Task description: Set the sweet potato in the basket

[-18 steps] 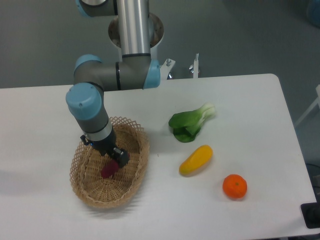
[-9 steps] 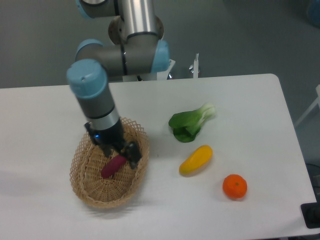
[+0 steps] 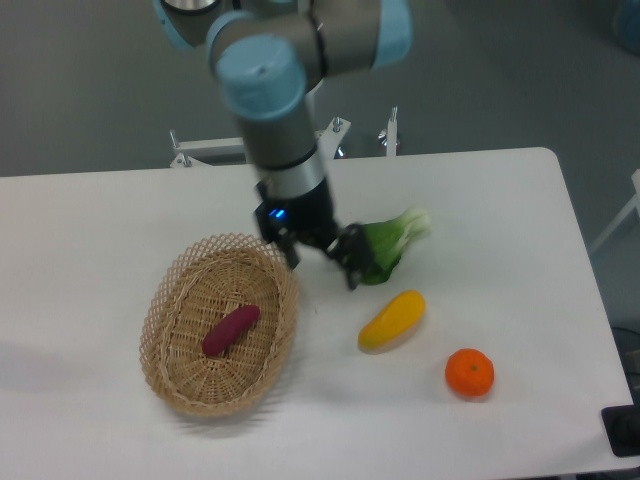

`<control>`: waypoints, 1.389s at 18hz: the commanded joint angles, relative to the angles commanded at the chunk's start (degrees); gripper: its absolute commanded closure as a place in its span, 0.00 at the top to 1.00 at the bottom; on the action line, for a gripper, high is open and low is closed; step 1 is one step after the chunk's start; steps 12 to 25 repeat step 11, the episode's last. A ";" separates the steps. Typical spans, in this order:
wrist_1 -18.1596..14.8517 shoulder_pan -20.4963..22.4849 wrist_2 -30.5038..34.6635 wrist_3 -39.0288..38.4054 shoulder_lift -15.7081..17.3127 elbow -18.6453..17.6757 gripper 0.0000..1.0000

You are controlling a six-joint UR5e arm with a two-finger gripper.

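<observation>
The magenta-purple sweet potato lies inside the tan wicker basket at the front left of the table. My gripper is open and empty, raised above the table to the right of the basket, between it and the green bok choy. One finger sits near the basket's right rim, the other in front of the bok choy.
A green bok choy lies right of the gripper, partly behind one finger. A yellow squash lies in front of it, and an orange fruit at the front right. The table's edge runs along the right.
The gripper has let go of the sweet potato, which stays in the basket. The arm has lifted out and swung right toward the bok choy.
</observation>
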 joint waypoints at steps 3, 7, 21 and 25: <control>-1.25 2.74 -1.94 4.94 0.71 -0.26 1.00; -0.81 3.18 -1.95 5.12 0.62 -0.70 1.00; -1.07 3.53 -1.94 5.21 0.62 -0.79 1.00; -1.07 3.53 -1.94 5.21 0.62 -0.79 1.00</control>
